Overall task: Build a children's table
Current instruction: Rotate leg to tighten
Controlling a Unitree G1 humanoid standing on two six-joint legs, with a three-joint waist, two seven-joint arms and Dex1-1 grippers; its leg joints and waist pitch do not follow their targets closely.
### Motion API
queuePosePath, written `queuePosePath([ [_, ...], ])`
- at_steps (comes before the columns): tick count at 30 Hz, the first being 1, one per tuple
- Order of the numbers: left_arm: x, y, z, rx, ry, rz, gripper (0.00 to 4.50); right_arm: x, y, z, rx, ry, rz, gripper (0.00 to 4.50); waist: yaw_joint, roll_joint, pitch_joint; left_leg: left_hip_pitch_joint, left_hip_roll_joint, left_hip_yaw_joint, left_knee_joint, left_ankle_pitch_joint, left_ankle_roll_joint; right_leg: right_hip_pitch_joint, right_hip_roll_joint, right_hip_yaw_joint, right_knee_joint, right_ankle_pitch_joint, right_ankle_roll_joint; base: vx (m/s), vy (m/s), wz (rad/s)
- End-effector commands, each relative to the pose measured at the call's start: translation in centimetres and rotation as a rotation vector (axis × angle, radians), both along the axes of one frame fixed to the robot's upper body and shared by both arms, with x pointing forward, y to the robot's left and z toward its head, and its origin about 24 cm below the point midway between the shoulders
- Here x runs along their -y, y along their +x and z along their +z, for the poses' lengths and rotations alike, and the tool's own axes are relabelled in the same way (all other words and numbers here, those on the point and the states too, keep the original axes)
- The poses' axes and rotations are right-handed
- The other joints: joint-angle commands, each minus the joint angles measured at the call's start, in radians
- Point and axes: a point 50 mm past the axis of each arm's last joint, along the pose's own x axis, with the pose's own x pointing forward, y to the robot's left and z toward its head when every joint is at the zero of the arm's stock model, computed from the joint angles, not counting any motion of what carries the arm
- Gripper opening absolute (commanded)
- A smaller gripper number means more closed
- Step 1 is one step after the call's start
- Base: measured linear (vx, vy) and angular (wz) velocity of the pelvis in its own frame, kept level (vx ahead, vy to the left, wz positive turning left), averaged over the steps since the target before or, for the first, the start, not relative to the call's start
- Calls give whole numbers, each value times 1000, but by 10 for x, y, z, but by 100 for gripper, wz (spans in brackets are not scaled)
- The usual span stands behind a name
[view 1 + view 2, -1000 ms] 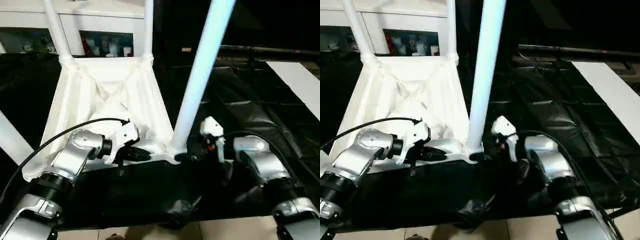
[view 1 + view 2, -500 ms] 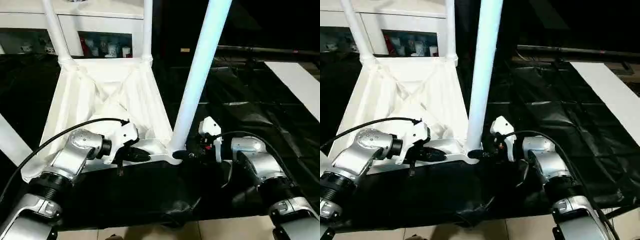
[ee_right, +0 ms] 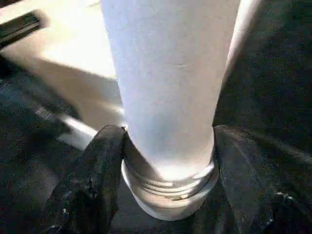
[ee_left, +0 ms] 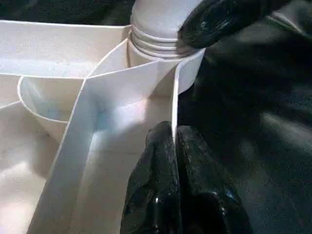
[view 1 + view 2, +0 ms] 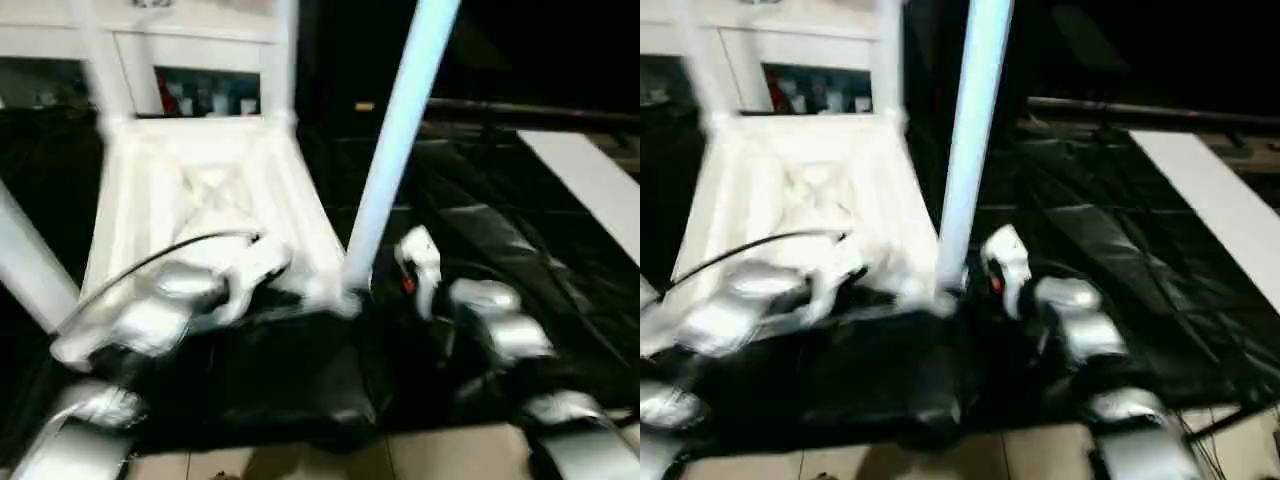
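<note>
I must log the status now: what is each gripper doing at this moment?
Left gripper: closed on the thin white plastic rim of the ribbed tabletop.
Right gripper: closed around the long white tube leg, near its threaded base.

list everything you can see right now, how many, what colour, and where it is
White plastic ribbed tabletop: one, upside down on the black mat.
White tapered tube legs: four standing up from the corners; near right leg, far right leg, far left leg, near left leg.
Black quilted mat: one, under the tabletop.
White glass-door cabinet: one, behind the tabletop.
White flat panel: one, on the mat, far right.
Left gripper: jaws shut on the tabletop's near wall.
Right gripper: jaws around the near right leg's base.
</note>
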Motion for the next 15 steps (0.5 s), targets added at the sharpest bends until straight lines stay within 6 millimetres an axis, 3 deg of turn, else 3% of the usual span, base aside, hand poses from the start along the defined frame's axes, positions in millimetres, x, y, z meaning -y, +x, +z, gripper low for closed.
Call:
queuePosePath([
  [1, 1, 8, -17, -25, 40, 210, 0, -13, -1, -19, -87, -52, -135, 254, -8, 21, -34, 22, 22, -26, -72, -436, -50, 7, -61, 27, -105, -571, -91, 0, 0, 0],
  [4, 12, 16, -16, 2, 42, 307, 0, -26, 7, -19, -119, -30, -325, 254, -23, 17, -38, 25, 15, -34, -68, -465, -64, 7, -60, 15, -110, -622, -73, 0, 0, 0],
  [5, 14, 17, -16, 6, 43, 319, 0, -30, 9, -18, -125, -18, -357, 254, -21, 33, -39, 28, 16, -34, -69, -465, -63, 6, -61, 16, -111, -611, -73, 0, 0, 0],
  [6, 16, 17, -16, 8, 47, 323, 0, -33, 10, -17, -127, -13, -372, 254, -28, 28, -36, 27, 17, -32, -69, -480, -53, 1, -57, 15, -117, -593, -76, 0, 0, 0],
  [7, 18, 18, -18, 13, 58, 327, 0, -38, 11, -16, -129, -10, -391, 254, -29, 29, -37, 24, 16, -32, -71, -481, -47, 4, -55, 14, -116, -571, -79, 0, 0, 0],
  [9, 21, 17, -19, 16, 77, 307, 0, -51, 11, -11, -95, -30, -325, 254, -30, 32, -41, 17, 18, -32, -74, -457, -40, 12, -56, 17, -109, -516, -91, 0, 0, 0],
  [13, 20, 16, -21, 19, 95, 286, 0, -57, 11, -6, -65, -6, -249, 254, -28, 31, -40, 17, 19, -25, -75, -445, -29, 10, -53, 22, -102, -442, -123, 0, 0, 0],
  [14, 17, 15, -22, 13, 105, 268, 0, -56, 11, -1, -44, 38, -204, 289, -28, 24, -40, 16, 19, -23, -74, -444, -24, 10, -55, 22, -103, -452, -123, 0, 0, 0],
  [15, 17, 15, -22, 13, 106, 266, 0, -56, 11, -1, -42, 40, -201, 310, -26, 26, -40, 17, 19, -23, -73, -441, -21, 11, -55, 22, -103, -455, -122, 0, 0, 0],
])
